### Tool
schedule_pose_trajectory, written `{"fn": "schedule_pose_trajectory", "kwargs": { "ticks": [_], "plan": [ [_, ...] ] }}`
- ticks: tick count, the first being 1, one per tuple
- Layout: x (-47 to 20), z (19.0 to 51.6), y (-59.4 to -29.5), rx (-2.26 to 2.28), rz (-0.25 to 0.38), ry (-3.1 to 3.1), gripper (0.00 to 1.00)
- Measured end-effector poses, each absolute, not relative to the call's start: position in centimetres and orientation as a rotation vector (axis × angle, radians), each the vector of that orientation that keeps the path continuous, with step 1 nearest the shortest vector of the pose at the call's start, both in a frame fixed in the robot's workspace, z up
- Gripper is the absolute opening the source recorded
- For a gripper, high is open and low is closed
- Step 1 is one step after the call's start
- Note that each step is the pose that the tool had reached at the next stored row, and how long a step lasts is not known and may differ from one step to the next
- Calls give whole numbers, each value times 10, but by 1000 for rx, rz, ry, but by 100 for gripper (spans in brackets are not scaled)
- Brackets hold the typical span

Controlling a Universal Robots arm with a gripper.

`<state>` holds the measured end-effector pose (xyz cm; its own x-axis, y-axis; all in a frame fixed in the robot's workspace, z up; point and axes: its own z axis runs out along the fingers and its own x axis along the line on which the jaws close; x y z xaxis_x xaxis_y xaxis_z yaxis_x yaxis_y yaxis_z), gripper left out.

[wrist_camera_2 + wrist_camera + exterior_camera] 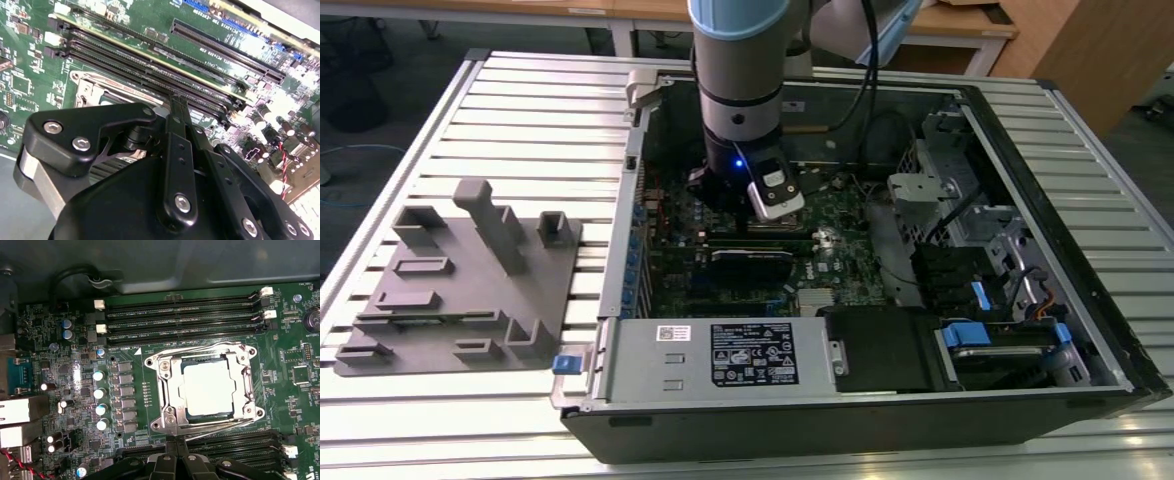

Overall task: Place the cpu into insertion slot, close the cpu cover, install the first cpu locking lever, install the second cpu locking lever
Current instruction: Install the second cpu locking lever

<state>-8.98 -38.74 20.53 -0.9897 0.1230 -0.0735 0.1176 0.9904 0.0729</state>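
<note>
The cpu (208, 388) sits in the insertion slot (172, 412), the cpu cover (241, 390) down around it. The gripper (176, 444) hovers at the socket's edge, fingers pinched together, gripping nothing.

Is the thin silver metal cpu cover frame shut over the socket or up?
Shut. In the first wrist view the silver cpu cover frame lies flat around the dull silver-grey square cpu, whose top shows through its window.

Exterior view looks down from above, far off; both wrist views sit close over the board (65, 390).
</note>
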Motion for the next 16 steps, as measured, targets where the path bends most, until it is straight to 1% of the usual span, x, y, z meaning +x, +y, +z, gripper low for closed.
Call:
{"fn": "schedule_pose_trajectory", "kwargs": {
  "ticks": [7,12,16],
  "plan": [
    [-93,202,-387,186,123,3056,11],
    [-95,201,-387,188,163,3056,11],
    [-97,199,-387,189,171,3056,11]
  ]
}}
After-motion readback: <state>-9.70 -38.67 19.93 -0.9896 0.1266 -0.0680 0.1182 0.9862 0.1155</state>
